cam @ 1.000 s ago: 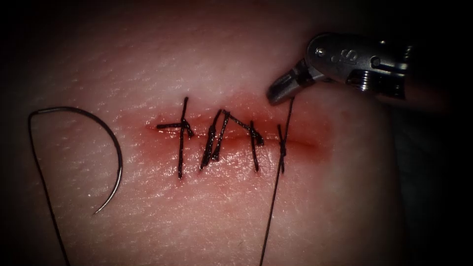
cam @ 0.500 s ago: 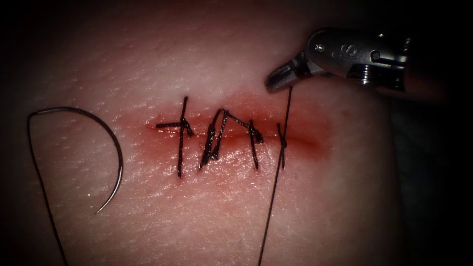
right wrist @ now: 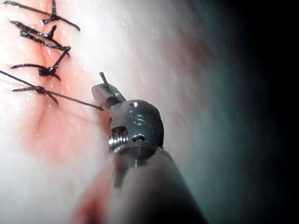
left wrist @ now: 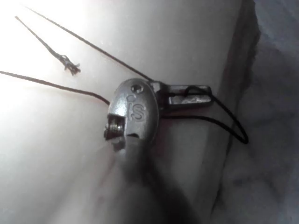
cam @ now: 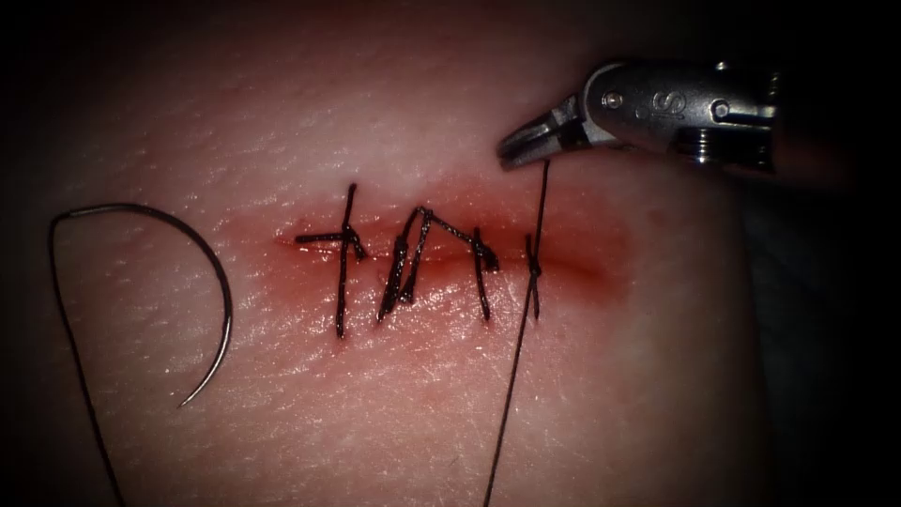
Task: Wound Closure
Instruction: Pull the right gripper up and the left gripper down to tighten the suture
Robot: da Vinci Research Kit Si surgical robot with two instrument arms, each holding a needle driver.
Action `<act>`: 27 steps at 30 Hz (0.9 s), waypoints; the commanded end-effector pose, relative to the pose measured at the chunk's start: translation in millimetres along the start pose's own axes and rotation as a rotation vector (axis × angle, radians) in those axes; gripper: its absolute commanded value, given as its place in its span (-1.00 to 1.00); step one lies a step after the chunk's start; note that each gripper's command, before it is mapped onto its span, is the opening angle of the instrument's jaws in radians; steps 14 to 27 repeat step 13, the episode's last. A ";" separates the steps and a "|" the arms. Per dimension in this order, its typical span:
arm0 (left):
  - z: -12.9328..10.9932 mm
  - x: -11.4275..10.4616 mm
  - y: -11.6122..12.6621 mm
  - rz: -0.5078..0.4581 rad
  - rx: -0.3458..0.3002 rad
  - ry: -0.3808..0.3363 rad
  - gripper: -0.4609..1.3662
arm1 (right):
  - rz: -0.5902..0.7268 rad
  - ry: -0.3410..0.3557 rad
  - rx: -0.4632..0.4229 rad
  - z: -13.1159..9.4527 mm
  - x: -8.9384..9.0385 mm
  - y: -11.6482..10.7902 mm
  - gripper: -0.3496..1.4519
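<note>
My right tool hangs above the right end of the cut, shut on the thread. That strand runs taut from its jaws down through the knot of the rightmost stitch and off the near edge. In the right wrist view the same tool grips the thread with a short end sticking out past the jaws. The curved needle lies free on the tissue left of the cut, held by neither tool. My left tool is shut on a loop of thread at the tissue's edge.
Several dark stitches cross the cut, with red fluid staining the tissue around it. The needle's own thread trails down the left side. A frayed thread end lies on the tissue beyond the left tool.
My right tool has risen and shifted slightly left with the thread in its jaws, drawing the strand tighter. The needle has not moved.
</note>
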 end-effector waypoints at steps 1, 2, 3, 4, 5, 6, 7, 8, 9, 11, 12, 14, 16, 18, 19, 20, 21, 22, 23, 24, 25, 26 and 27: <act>0.0 0.0 0.0 0.000 -0.008 0.001 -0.88 | 0.000 0.004 -0.008 0.0 0.0 0.0 -1.00; 0.0 0.0 0.0 0.000 -0.008 0.001 -0.88 | 0.000 0.004 -0.008 0.0 0.0 -0.1 -1.00; 0.0 0.0 0.0 0.000 -0.008 0.001 -0.88 | 0.000 0.004 -0.008 0.0 0.0 -0.1 -1.00; 0.0 0.0 0.0 0.000 -0.008 0.001 -0.88 | -0.005 0.004 -0.008 0.0 0.0 0.0 -1.00; 0.0 0.0 -0.1 0.000 -0.008 0.001 -0.88 | -0.011 0.004 -0.008 0.0 0.0 0.0 -1.00; 0.0 0.0 -0.1 0.000 -0.008 0.001 -0.88 | -0.011 0.004 -0.008 0.0 0.0 0.0 -1.00; 0.0 0.0 -0.1 0.000 -0.008 0.001 -0.88 | -0.011 0.004 -0.008 0.0 0.0 0.0 -1.00; 0.1 0.0 -0.1 0.000 -0.008 0.001 -0.88 | -0.011 0.004 -0.008 0.0 0.0 0.0 -1.00; 0.1 0.0 -0.2 0.000 -0.008 0.001 -0.88 | -0.011 0.004 -0.008 0.0 0.0 0.0 -1.00; 0.1 0.0 -0.2 0.000 -0.008 0.001 -0.88 | -0.011 0.006 -0.006 0.0 0.0 0.0 -1.00; 0.1 0.0 -0.2 -0.001 -0.008 0.001 -0.88 | -0.011 0.008 -0.003 0.0 0.0 0.0 -1.00; 0.1 0.0 -0.2 -0.001 -0.008 0.001 -0.88 | -0.011 0.009 -0.003 0.0 0.0 -0.1 -1.00; 0.1 0.0 -0.2 -0.001 -0.008 0.001 -0.88 | -0.011 0.009 -0.003 0.0 0.0 -0.1 -1.00; 0.1 0.0 -0.2 -0.001 -0.008 0.001 -0.88 | -0.011 0.009 -0.003 0.0 0.0 -0.1 -1.00; 0.1 0.0 -0.2 -0.001 -0.008 0.001 -0.88 | -0.011 0.009 -0.003 0.0 0.0 -0.1 -1.00; 0.1 0.0 -0.2 -0.001 -0.008 0.001 -0.88 | -0.011 0.009 -0.003 0.0 0.0 -0.1 -1.00; 0.1 0.0 -0.2 -0.001 -0.008 0.001 -0.88 | -0.011 0.009 -0.003 0.0 0.0 -0.1 -1.00; 0.1 0.0 -0.2 -0.001 -0.008 0.001 -0.88 | -0.011 0.009 -0.003 0.0 0.0 -0.1 -1.00; 0.1 0.0 -0.2 -0.001 -0.008 0.001 -0.88 | -0.011 0.009 -0.003 0.0 0.0 -0.1 -1.00; 0.1 0.0 -0.2 -0.001 -0.008 0.001 -0.88 | -0.011 0.009 -0.003 0.0 0.0 -0.1 -1.00; 0.1 0.0 -0.2 -0.001 -0.008 0.001 -0.88 | -0.011 0.009 -0.003 0.0 0.0 -0.1 -1.00; 0.1 0.0 -0.2 -0.001 -0.008 0.001 -0.88 | -0.011 0.009 -0.003 0.0 0.0 -0.1 -1.00; 0.1 0.0 -0.2 -0.001 -0.008 0.001 -0.88 | -0.011 0.009 -0.003 0.0 0.0 -0.1 -1.00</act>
